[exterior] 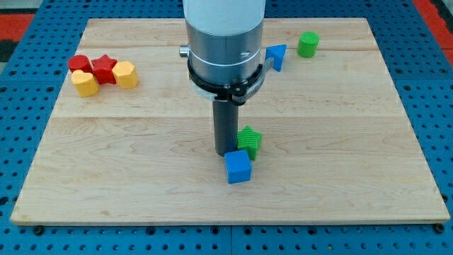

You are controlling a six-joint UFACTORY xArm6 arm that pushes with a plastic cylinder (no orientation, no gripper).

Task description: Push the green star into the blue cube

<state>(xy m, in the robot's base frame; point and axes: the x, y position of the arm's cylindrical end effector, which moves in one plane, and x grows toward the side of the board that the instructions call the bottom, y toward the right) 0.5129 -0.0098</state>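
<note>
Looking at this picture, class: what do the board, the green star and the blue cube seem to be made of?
Board: pale wood, matt, with visible grain and plank seams. Green star and blue cube: evenly coloured, smooth; painted wood or plastic, the look leaves it open. My tip, dark and dull, stands beside both.

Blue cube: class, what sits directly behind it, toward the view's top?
Behind the blue cube is the green star, seemingly touching it. My tip stands at the star's left, covering its left edge.
</note>
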